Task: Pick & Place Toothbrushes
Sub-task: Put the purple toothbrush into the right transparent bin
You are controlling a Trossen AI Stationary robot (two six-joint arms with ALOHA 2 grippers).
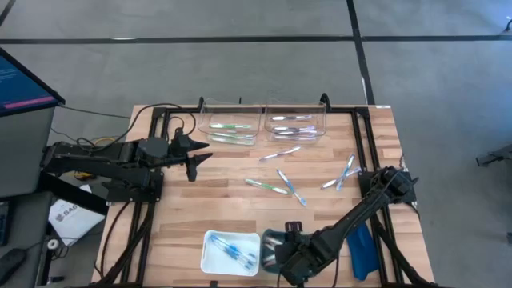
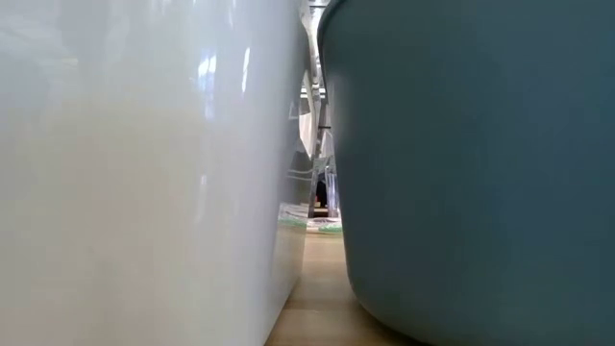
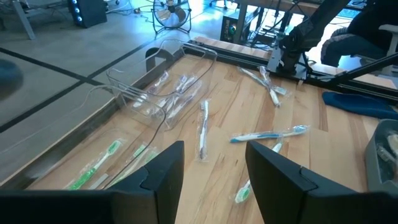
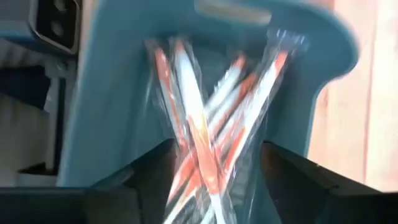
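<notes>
My right gripper [image 1: 286, 258] hangs open over the teal bin [image 1: 270, 238] at the table's near edge, pointing steeply down. In its wrist view several orange toothbrushes in clear wrap [image 4: 205, 118] lie crossed inside the bin [image 4: 106, 93], and the fingers of my right gripper [image 4: 214, 158] stand apart on either side of them. Loose toothbrushes [image 1: 280, 154] [image 1: 268, 186] [image 1: 342, 173] lie flat on the wooden table. My left gripper [image 1: 194, 160] waits open above the table's left side, nothing between its fingers [image 3: 214, 158].
A white tray [image 1: 214, 254] with blue toothbrushes sits left of the bin. Two clear containers [image 1: 228, 124] [image 1: 296, 122] at the far edge hold green and pale ones. A dark-blue oblong object [image 1: 362, 252] lies near right. The low view shows the tray wall [image 2: 144, 173] and the bin wall [image 2: 480, 163] with a narrow gap between them.
</notes>
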